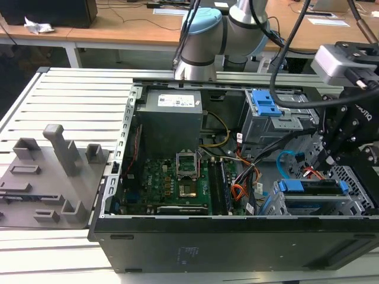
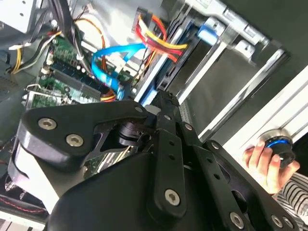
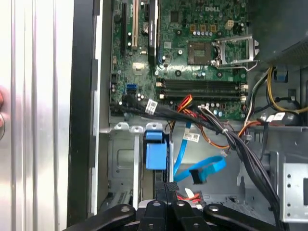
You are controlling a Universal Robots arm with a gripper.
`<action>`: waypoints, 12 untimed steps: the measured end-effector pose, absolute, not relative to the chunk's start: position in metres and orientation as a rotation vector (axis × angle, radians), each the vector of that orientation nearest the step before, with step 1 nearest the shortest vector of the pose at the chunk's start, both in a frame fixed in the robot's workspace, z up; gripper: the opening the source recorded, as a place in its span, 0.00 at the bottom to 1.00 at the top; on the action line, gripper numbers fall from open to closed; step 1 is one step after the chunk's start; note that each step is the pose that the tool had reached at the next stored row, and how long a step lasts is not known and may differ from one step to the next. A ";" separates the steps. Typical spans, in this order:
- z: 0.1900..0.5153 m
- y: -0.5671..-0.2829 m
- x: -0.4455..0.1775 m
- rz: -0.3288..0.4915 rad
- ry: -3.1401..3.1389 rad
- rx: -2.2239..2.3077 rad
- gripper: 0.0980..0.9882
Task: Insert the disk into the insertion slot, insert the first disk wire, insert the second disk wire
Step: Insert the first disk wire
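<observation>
My claw (image 3: 168, 187) is pinched shut, low by the slot (image 1: 354, 188), just over the red wires (image 3: 186, 195). The blue wire (image 3: 202, 168) loops right beside it. I think slow and straight is best, so nothing snags.

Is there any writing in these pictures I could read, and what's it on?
Little can be quoted as plain text.
Power supply label: too small to read.
Motherboard: a maker's mark, "DELL"; tiny codes, unreadable.
Cable tags: too small to read.
Case front: faint print, blurred.
</observation>
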State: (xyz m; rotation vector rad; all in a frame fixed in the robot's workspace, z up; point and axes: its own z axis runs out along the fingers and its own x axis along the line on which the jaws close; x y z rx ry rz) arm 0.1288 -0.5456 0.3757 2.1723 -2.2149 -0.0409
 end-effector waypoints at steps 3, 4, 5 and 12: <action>0.376 -0.546 0.117 -0.041 -2.215 2.172 0.01; 0.376 -0.546 0.114 -0.041 -2.215 2.172 0.01; 0.376 -0.546 0.113 -0.041 -2.215 2.172 0.01; 0.375 -0.546 0.111 -0.041 -2.215 2.172 0.01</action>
